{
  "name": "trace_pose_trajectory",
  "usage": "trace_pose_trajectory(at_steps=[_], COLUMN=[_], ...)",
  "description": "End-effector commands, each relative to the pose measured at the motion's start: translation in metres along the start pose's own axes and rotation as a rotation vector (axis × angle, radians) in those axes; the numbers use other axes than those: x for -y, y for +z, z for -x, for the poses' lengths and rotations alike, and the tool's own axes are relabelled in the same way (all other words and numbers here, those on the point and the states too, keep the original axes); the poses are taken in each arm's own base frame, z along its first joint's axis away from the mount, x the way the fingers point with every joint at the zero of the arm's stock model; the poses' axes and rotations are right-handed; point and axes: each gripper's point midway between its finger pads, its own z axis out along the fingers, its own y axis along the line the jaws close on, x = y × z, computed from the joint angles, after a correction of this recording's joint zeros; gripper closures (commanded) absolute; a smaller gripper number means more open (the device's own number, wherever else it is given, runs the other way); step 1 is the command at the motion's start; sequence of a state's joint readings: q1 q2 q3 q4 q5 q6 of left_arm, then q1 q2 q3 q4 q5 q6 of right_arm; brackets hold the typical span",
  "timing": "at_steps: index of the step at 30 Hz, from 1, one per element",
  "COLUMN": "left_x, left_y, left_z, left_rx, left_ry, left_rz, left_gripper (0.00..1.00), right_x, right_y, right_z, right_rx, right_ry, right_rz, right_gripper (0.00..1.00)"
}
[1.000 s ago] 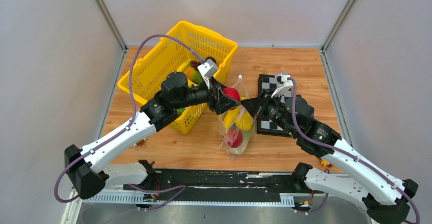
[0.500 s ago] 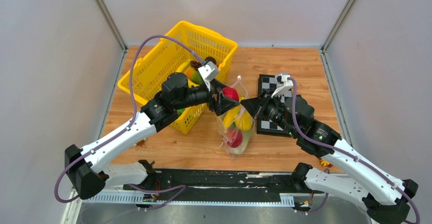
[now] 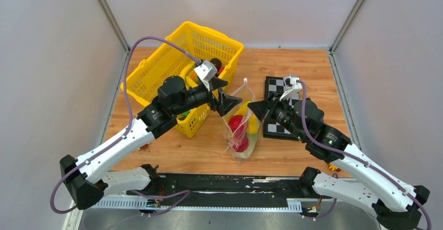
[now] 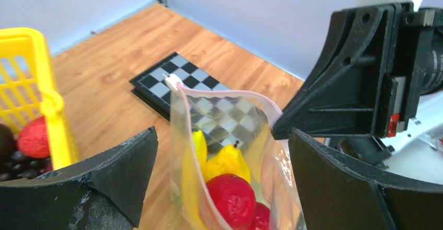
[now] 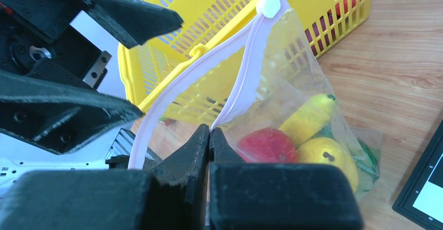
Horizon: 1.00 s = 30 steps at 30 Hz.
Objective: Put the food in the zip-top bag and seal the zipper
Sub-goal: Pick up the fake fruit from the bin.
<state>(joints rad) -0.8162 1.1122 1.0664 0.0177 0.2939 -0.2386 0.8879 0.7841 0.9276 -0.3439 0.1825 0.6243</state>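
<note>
Right gripper (image 3: 252, 106) pinched shut on zipper (image 5: 244, 70), holding bag (image 3: 241, 133) upright between the arms with food (image 3: 237, 123) inside; left gripper (image 3: 228, 96) wide open, empty, just beside the mouth on the basket (image 3: 156, 68) side, so likely left fetches next

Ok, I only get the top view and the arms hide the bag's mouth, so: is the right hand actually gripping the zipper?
Observer: Yes. The right wrist view shows the right hand shut on one side of the zipper.
Operator: Is the mouth open?
Observer: Yes, the other side of the strip bows away from it.
Operator: And the slider?
Observer: The white slider sits at the far end, by the basket.
</note>
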Motion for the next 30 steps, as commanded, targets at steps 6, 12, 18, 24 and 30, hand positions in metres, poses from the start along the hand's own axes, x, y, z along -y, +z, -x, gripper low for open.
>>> trace_pose_trajectory(at_steps=[6,12,18,24,30], left_x=[-0.046,-0.077,-0.128,-0.178,-0.229], left_y=[-0.039,-0.053,-0.083,-0.109,-0.112], left_z=[0.029,0.026,0.020,-0.006,-0.059], left_rx=[0.079,0.034,0.077,0.046,-0.170], left_ry=[0.076,0.069,-0.091,-0.244,-0.303], left_rz=[0.321,0.500,0.717,0.878,1.004], left_gripper=[0.00,0.00,0.00,0.00,0.00], right_x=[-0.004,-0.006,-0.006,-0.007,-0.010], right_y=[-0.004,-0.004,-0.006,-0.006,-0.003], right_z=[0.013,0.012,0.015,0.015,0.015], right_rx=[0.056,0.051,0.057,0.056,0.047], right_ry=[0.013,0.015,0.014,0.011,0.014], right_rz=[0.013,0.019,0.019,0.023,0.032], right_gripper=[1.00,1.00,1.00,1.00,1.00])
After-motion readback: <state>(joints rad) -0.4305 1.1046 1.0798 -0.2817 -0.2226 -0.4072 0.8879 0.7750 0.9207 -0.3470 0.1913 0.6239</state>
